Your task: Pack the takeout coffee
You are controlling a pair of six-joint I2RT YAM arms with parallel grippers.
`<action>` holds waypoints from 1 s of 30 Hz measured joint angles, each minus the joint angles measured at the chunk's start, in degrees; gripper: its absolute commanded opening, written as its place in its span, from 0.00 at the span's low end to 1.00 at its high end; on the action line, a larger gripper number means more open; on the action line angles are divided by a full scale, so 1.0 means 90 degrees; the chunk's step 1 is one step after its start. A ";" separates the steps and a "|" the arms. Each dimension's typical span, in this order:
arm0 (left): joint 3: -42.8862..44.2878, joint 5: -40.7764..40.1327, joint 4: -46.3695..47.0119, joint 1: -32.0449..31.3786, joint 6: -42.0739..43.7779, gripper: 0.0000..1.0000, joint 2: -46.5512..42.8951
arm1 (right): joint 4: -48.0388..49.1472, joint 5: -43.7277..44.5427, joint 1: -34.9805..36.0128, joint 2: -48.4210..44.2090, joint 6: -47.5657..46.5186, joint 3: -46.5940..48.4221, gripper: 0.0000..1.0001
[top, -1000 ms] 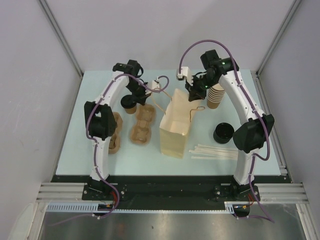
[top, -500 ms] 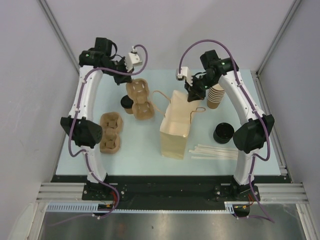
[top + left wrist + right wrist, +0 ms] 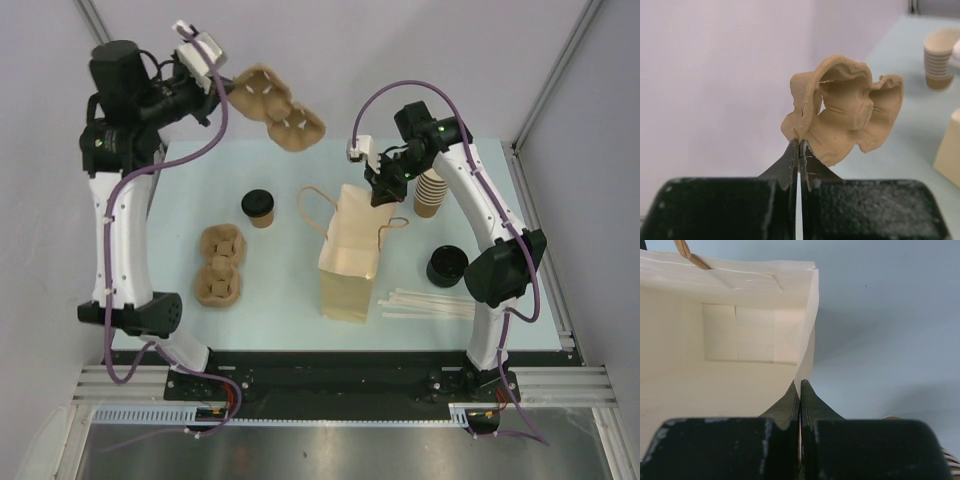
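Inventory, with places given from the paper bag (image 3: 350, 255).

1. Left end effector (image 3: 799, 150): clenched on the thin edge of a moulded cup carrier (image 3: 278, 108). I hold it raised well above the counter (image 3: 290, 290), up and to the left of the bag. The carrier hangs free and touches nothing else.
2. Right end effector (image 3: 800, 390): pinched tight on the bag's rim at the middle of its far edge. The bag is open, and its pale inside shows in my wrist view.
3. Coffee cup (image 3: 259, 208): upright on the counter with its black lid on. It is left of the bag, apart from it, level with the bag's far end.
4. Second cup carrier (image 3: 218, 265): flat on the counter, further left of the bag and nearer my bases than the coffee cup.
5. Stack of paper cups (image 3: 432, 192): right of the bag's far end, just beyond my right end effector.
6. Stack of black lids (image 3: 446, 266): right of the bag.
7. Pale sticks (image 3: 430, 303): lying right of the bag's near end.
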 measured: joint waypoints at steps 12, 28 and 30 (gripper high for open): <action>0.0002 0.1054 0.1661 -0.0408 -0.1370 0.00 -0.1103 | -0.0012 -0.0061 0.0007 0.0000 0.0578 0.0199 0.00; -0.0685 0.1086 0.0170 -0.1926 -0.0267 0.00 -0.1365 | -0.0015 -0.0308 0.0012 0.0024 0.1365 0.0389 0.00; -0.0760 0.0896 -0.0032 -0.2174 -0.0019 0.00 -0.1365 | -0.0017 -0.0308 0.0036 0.0049 0.1486 0.0401 0.00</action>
